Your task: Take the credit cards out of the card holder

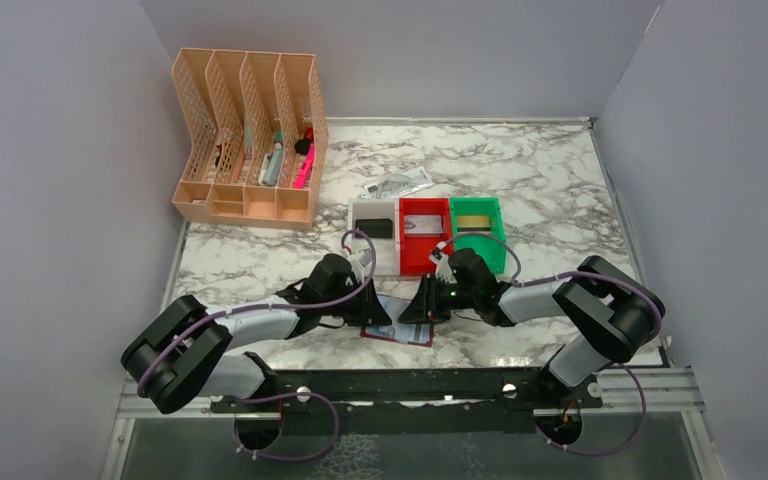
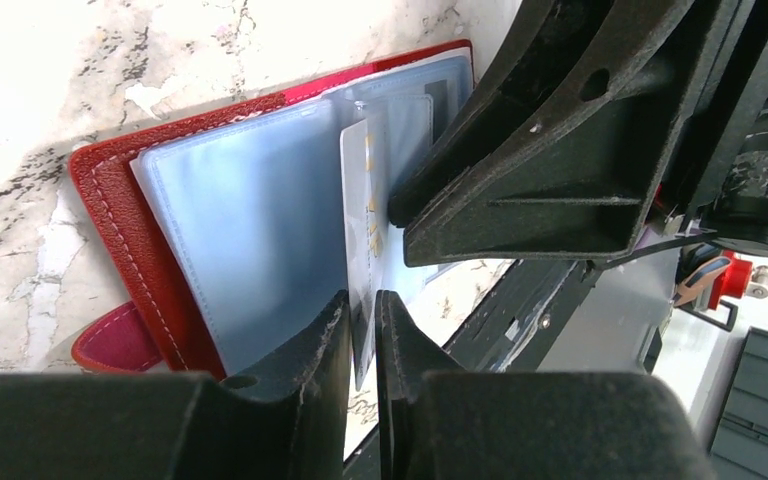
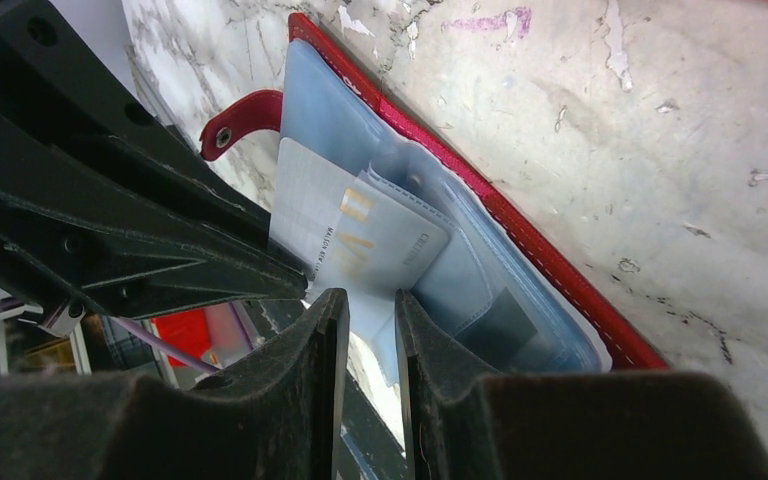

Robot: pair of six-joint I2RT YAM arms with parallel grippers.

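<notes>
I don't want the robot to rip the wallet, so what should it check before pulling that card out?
1. The card holder lies open: ok.
2. The pale card is partly out of its sleeve: ok.
3. The pale card sits between the jaws of the left end effector: ok.
4. The left end effector has a firm grip on the pale card: cannot tell.
5. The right end effector is holding the sleeve back: cannot tell.
</notes>
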